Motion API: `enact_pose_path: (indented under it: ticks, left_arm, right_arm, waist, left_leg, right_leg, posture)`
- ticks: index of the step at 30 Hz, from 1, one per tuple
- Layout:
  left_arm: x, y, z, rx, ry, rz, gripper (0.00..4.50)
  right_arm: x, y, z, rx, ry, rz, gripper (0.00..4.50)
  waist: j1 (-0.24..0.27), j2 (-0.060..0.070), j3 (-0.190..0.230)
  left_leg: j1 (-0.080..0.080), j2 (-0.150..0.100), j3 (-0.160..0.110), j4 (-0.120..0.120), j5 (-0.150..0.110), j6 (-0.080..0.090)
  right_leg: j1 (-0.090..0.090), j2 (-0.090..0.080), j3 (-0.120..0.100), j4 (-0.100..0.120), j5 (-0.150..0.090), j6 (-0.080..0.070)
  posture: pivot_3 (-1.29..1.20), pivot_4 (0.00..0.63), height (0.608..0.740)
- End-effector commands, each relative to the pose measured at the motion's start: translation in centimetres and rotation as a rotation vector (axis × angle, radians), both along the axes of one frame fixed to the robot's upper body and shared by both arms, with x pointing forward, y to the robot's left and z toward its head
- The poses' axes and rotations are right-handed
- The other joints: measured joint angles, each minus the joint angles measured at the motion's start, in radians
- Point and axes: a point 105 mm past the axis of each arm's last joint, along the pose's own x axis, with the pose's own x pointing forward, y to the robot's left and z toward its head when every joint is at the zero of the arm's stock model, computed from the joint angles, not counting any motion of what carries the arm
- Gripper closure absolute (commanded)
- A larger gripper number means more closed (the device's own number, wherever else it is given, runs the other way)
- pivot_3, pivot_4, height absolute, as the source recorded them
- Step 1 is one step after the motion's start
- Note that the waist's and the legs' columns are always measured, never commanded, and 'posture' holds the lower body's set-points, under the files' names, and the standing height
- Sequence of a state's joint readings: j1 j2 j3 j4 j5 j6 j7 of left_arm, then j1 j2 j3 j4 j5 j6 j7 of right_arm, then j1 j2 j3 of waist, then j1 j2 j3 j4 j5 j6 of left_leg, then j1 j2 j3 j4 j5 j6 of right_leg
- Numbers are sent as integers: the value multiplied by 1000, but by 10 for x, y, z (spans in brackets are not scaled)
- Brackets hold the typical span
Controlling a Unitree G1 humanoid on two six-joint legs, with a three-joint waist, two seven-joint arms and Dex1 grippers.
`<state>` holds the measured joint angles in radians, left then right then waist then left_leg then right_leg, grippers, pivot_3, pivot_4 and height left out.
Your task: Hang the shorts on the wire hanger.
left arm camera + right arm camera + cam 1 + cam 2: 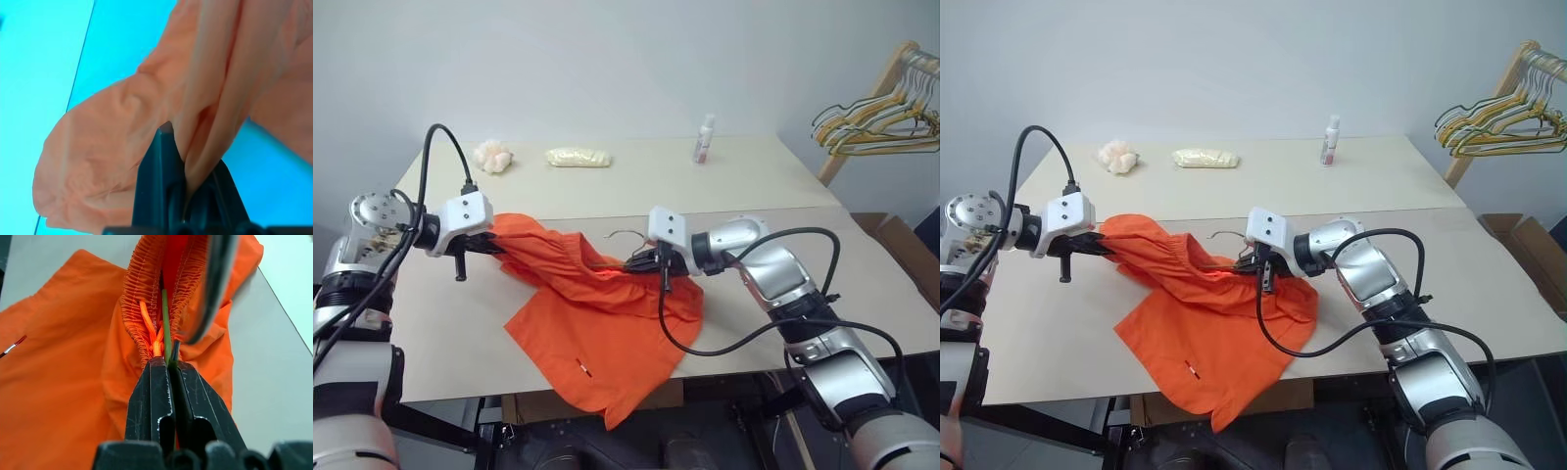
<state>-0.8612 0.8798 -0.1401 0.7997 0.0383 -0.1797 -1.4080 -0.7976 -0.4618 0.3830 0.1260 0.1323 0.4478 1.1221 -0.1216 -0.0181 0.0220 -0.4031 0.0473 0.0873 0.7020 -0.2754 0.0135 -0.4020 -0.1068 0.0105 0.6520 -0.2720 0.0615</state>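
Observation:
The orange shorts (597, 333) lie crumpled on the table (754, 186), one leg hanging over the front edge. My left gripper (499, 245) is shut on the shorts' left edge and holds that part lifted off the table; in the left wrist view the cloth (122, 127) is pinched between its fingers (159, 166). My right gripper (168, 363) is shut on the thin wire of the wire hanger (166, 323), which runs into the gathered waistband (142, 289). The hanger's curved hook (625, 233) sticks up just left of that gripper.
At the table's back stand a small bottle (705, 139), a yellow packet (578, 157) and a pale fluffy lump (492, 155). Bunched hangers on a wooden rack (881, 122) are at the far right, with a cardboard box (901, 245) below them.

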Motion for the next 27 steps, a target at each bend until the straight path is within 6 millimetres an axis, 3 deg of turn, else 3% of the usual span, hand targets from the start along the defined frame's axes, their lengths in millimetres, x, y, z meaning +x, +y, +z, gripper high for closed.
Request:
enact_pose_path:
  ticks: [1,8,11,15,19,23,27]
  left_arm:
    - [-2,4,16,-14,-48,1,4453]
    - [-16,5,-1,34,-21,-56,4453]
    - [-21,0,-14,58,-5,-91,4453]
    - [-13,-13,-21,45,-42,-90,4453]
    - [-15,-15,-16,45,-26,-112,3629]
    - [-12,-7,-8,67,-66,-84,2274]
    - [-20,-10,17,52,-110,-153,982]
  right_arm:
    - [1,-2,13,13,-48,-1,4500]
    - [11,-13,31,43,-25,-60,4500]
    - [7,-9,50,99,18,-41,4500]
    - [-3,0,71,121,60,16,4500]
    - [-3,0,73,84,69,24,4500]
    - [-1,-3,74,30,71,19,4500]
    - [2,-9,76,-18,77,6,4500]
  waist:
    - [0,0,0]
    - [0,0,0]
    - [0,0,0]
    - [1,0,0]
    - [0,0,0]
    - [-2,0,0]
    - [-3,-1,0]
  left_leg:
    - [0,0,0,0,0,0]
    - [0,0,0,0,0,0]
    - [0,0,0,0,0,0]
    - [0,0,0,0,0,0]
    - [0,0,0,0,0,0]
    - [0,0,0,0,0,0]
    - [0,0,0,0,0,0]
  right_leg:
    - [0,0,0,0,0,0]
    - [0,0,0,1,0,0]
    - [0,0,0,1,0,0]
    - [0,0,0,2,0,0]
    - [-1,0,0,2,0,0]
    - [-1,0,0,2,0,0]
    - [-2,0,1,2,0,0]
  posture:
    - [-43,0,740]
    - [-48,0,740]
    - [-52,0,740]
    - [-59,0,740]
    - [-65,0,740]
    - [-72,0,740]
    - [-73,0,740]
